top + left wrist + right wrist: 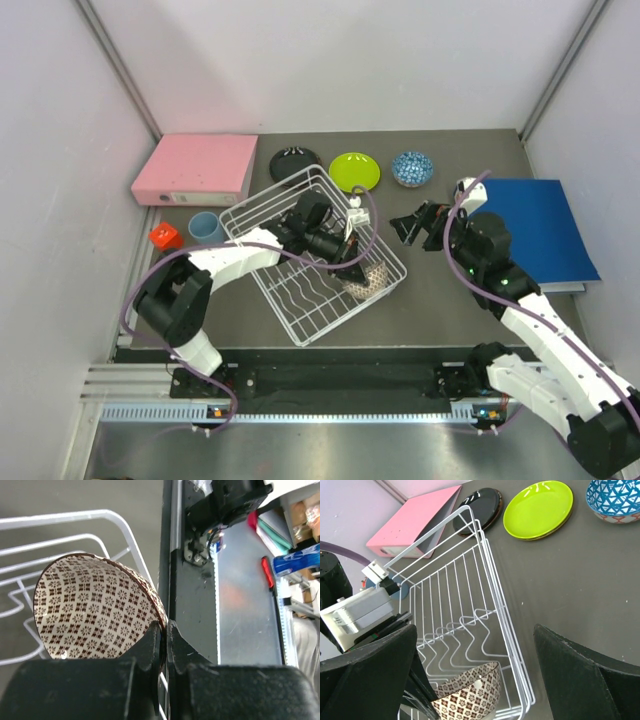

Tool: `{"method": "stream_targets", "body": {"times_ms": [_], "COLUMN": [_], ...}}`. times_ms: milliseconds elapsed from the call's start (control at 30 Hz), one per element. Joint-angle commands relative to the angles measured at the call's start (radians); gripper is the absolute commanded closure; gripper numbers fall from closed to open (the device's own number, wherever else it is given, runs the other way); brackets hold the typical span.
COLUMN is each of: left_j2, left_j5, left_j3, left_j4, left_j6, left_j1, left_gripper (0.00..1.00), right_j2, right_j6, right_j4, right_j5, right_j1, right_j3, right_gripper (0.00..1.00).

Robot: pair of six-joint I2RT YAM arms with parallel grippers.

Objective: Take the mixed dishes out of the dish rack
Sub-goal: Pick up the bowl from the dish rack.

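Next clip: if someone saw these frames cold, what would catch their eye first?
The white dish rack sits askew in the middle of the scene. The left tool reaches into it, shut on the rim of the beige patterned bowl at the rack's right corner. Beyond the rack lie a dark plate, a lime green plate and a blue patterned bowl, while the right tool hangs open and empty to the rack's right.
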Motion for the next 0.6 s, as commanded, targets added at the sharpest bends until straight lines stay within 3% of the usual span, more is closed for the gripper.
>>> {"method": "stream_targets", "body": {"times_ms": [0, 267, 567], "left_j2": [-0.005, 0.033, 0.007], "left_j5": [0.167, 0.208, 0.208], "left_j3": [-0.043, -0.067, 0.107], "left_j4": [0.333, 0.481, 0.233], "left_j6": [-0.170, -0.284, -0.124], "left_j1": [-0.007, -0.008, 0.030], "left_gripper": [1.00, 1.00, 1.00], "right_j2": [-0.010, 0.001, -0.008], "right_j6": [-0.003, 0.002, 0.000], "right_j4": [0.035, 0.043, 0.040], "right_j5": [-0.008, -0.009, -0.006], "right_j1": [0.009, 0.007, 0.010], "right_j3": [-0.008, -0.019, -0.019], "right_gripper": [0.01, 0.00, 0.00]}}
